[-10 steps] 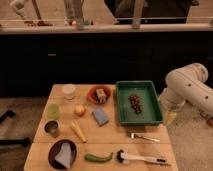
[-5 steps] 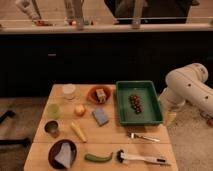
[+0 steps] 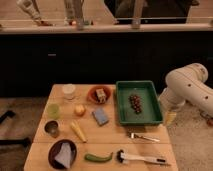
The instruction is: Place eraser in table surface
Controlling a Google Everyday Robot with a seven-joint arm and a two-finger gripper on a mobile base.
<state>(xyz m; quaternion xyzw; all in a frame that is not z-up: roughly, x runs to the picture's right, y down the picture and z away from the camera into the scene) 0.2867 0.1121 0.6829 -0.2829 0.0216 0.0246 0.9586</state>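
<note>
Light wooden plank table surface before a dark cabinet front and pale counter.

Near row: one dark bowl with a pale cloth, one green pepper, one white-handled brush.

Middle: one metal cup, one yellow vegetable, one utensil, one green cup, one yellow-orange fruit, one blue-grey sponge.

Far: one white cup; one eraser inside one orange bowl; one green tray holding grapes.

One gripper, right of the tray, off the table edge; open or closed cannot be told.
</note>
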